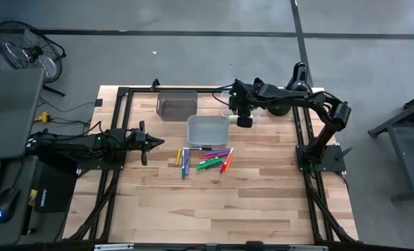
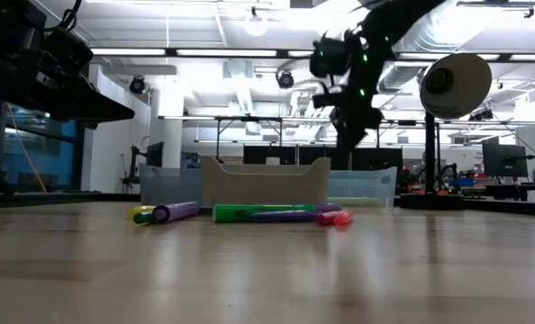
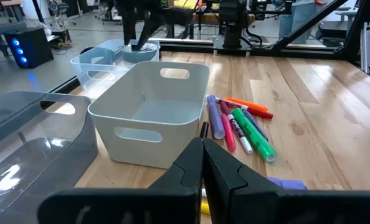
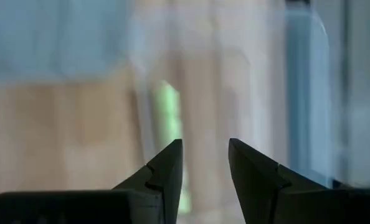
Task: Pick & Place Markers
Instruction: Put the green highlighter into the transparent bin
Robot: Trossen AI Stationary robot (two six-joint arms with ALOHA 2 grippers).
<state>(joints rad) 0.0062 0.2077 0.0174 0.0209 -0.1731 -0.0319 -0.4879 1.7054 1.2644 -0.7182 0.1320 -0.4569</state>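
My right pincer (image 1: 241, 113) hangs above the table's far edge, over a clear bin (image 1: 227, 103) that stands there, and its jaws stand apart with nothing between them; past the fingertips (image 4: 170, 163) in the right wrist view I make out only a blurred green streak (image 4: 168, 112) that I cannot name. My left pincer (image 1: 155, 142) waits well above the table by its left edge, jaws pressed together on nothing, pointing toward the middle. Three bins sit toward the far edge: a smoky grey bin (image 1: 177, 104) nearest the far left corner, a white bin (image 1: 207, 130) with handle slots closer to the table's centre, and the clear bin beyond it. In the left wrist view the white bin's inside shows bare as far as I can see; the grey bin looks empty too, though only part of it shows. What lies in the clear bin I cannot tell. The markers (image 1: 207, 160) lie on the table in a loose cluster just on the near side of the white bin, purple, green, pink, orange and yellow, some touching one another, none in a bin that I can see.
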